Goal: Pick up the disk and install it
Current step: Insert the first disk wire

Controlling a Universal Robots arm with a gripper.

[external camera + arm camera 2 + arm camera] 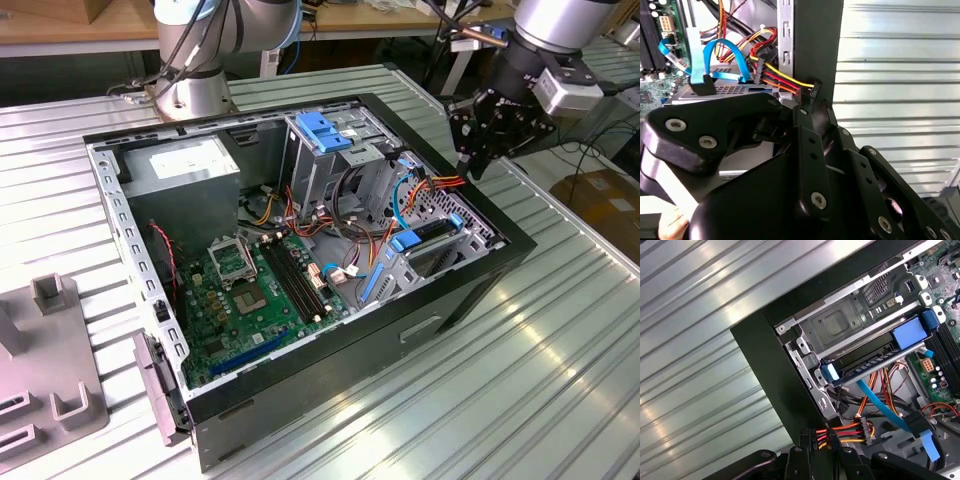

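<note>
Ribbed grey metal table (pixel 560 350) carries the open black computer case (pixel 330 385), lying on its side. The gripper (pixel 478 162) hangs above the case's rim on the exterior view's right, apart from it. The claw is part open, and has hold of the power cable's black plug. The disk (pixel 430 232) sits in the drive bay just inside that rim, its blue rail ends showing. The red, orange and yellow power cable (pixel 847 432) runs near it.
</note>
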